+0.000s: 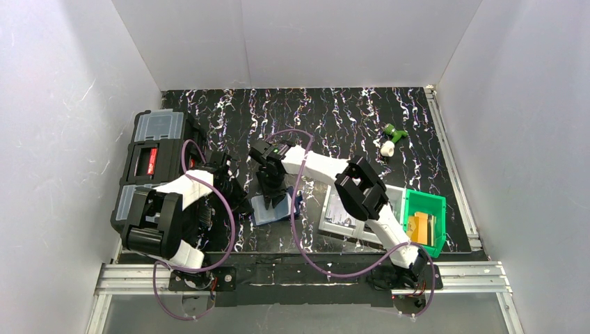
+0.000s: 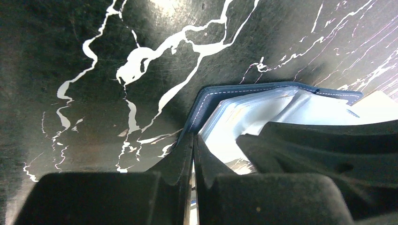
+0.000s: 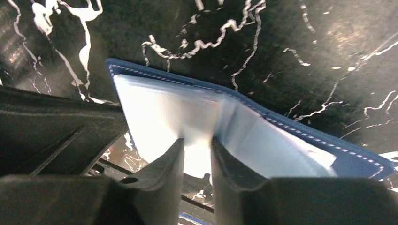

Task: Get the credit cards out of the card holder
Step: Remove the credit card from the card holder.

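Lying open on the table point(image 1: 348, 118) between both claws, the card holder point(image 1: 275, 209) has its navy edge pinched by the closed left claw point(image 2: 193, 140). Right claw point(image 3: 197, 145) jaws stand narrowly apart astride its pale sleeves point(image 3: 164, 108); whether they grip cannot be determined.

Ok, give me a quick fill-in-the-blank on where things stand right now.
1. The card holder lies ___ on the table.
2. The left gripper is shut on its ___ edge.
3. The right gripper is at its clear plastic ___.
4. A gold-tan card sits in the ___ bin.
Missing: open; navy; sleeves; green.
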`<state>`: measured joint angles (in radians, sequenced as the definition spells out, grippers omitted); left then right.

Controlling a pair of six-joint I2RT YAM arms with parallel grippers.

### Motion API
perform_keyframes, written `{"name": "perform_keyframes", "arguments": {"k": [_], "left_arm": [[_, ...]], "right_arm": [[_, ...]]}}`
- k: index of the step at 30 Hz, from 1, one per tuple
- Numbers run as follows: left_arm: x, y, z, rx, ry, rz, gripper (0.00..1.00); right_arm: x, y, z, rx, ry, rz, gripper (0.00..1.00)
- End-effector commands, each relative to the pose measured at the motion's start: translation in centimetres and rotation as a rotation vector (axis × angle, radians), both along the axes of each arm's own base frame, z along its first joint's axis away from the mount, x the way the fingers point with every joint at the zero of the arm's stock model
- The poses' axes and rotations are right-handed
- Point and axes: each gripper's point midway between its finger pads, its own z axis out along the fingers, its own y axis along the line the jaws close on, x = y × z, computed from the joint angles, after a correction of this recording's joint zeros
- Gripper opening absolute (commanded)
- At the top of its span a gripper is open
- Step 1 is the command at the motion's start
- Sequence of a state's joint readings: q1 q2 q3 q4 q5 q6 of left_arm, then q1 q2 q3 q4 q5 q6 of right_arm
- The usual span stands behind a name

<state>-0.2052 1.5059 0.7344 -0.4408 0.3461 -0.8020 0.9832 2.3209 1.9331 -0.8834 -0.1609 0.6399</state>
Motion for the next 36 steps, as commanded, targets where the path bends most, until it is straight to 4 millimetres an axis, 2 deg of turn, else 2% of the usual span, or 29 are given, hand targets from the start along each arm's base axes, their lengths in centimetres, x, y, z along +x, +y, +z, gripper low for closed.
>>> {"name": "perform_keyframes", "arguments": {"k": [1,5,9,15,22,29,36], "left_arm": [[-1.7,0.8,-0.2,0.046,0.046,0.019,0.0],[-1.6,1.0,0.1,0.057,0.038,0.008,0.0],[-1.4,1.6,0.8,0.09,0.016,-0.013,0.0],[-0.7,2.3,3.0,0.125,-0.056,-0.056,0.0],[0.4,0.9,5.5,0.067,-0.137,-0.12,0.09],[0.9,-1.0,5.0,0.03,-0.123,-0.19,0.19],[1.1,-2.0,3.7,0.03,-0.1,-0.221,0.22]], "right_arm": [[-1.0,-1.4,-4.2,-0.062,0.11,-0.014,0.25],[-0.5,-1.8,-4.4,-0.039,0.133,-0.042,0.11],[-0.1,-2.1,-4.5,-0.001,0.161,-0.065,0.04],[0.3,-2.7,-4.5,0.064,0.214,-0.099,0.01],[0.3,-2.5,-4.7,0.09,0.24,-0.1,0.01],[0.4,-2.6,-4.7,0.096,0.244,-0.103,0.01],[0.5,-2.7,-4.7,0.101,0.247,-0.107,0.01]]}}
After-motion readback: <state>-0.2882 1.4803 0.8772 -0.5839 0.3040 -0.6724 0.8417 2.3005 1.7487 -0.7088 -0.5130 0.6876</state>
